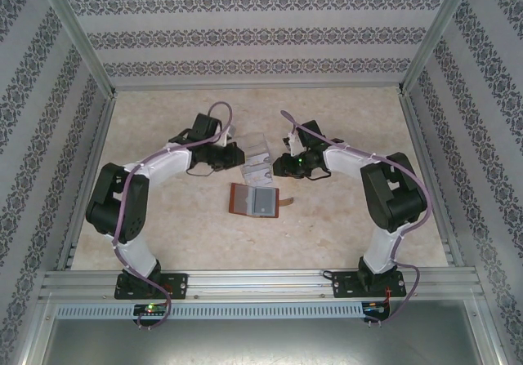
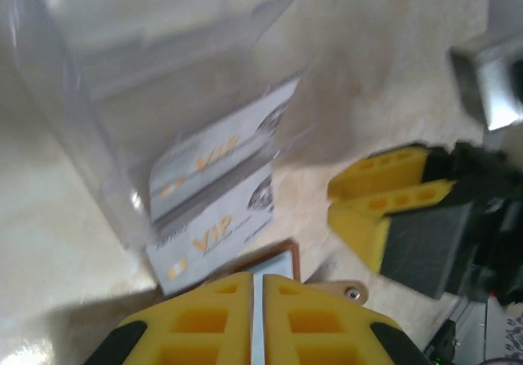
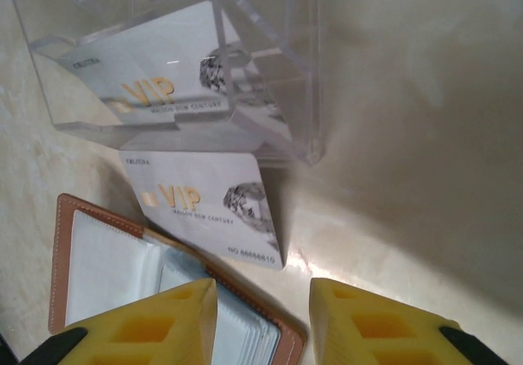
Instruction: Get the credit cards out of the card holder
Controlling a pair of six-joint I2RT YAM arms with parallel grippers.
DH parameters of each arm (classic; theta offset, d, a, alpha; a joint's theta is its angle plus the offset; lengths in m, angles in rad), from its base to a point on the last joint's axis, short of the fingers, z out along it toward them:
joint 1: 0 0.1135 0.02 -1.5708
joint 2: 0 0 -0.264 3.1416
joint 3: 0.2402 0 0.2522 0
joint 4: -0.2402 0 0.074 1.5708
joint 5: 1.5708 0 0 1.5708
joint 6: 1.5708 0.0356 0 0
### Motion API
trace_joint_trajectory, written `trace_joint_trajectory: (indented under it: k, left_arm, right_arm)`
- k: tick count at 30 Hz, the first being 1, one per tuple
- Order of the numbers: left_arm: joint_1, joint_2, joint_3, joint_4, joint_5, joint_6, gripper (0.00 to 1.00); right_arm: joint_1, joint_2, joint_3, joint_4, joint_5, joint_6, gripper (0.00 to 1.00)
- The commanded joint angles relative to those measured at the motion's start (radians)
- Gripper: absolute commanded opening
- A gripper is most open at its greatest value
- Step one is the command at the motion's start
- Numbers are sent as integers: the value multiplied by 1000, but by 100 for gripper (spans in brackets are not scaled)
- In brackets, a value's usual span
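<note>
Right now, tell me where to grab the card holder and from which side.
Probably the brown strap tab, approached from the right with the right gripper, whose jaws stand open. The card holder lies open and flat, so its rim gives little to pinch; the tab sticks out past its right edge.

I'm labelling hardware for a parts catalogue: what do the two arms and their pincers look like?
Both the left arm and right arm have white link shells with black joints and black bases, each trailed by a lavender cable. The left pincer and right pincer have yellow fingers with rectangular pockets and black mounts.
</note>
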Motion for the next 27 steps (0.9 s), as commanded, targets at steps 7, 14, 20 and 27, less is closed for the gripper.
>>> trace_joint_trajectory:
  k: [7, 14, 20, 27]
  left_arm:
    - [-94, 35, -67, 119, 18, -153, 3]
    - [-124, 92, -27, -19, -55, -79, 1]
    - [-138, 148, 9, -103, -127, -28, 0]
    - [-145, 193, 40, -160, -201, -1, 0]
  right_arm:
    - [-11, 109, 62, 92, -78, -32, 35]
    - [-5, 148, 60, 115, -99, -18, 33]
    - [7, 158, 58, 113, -116, -29, 31]
    - [23, 170, 62, 109, -135, -34, 30]
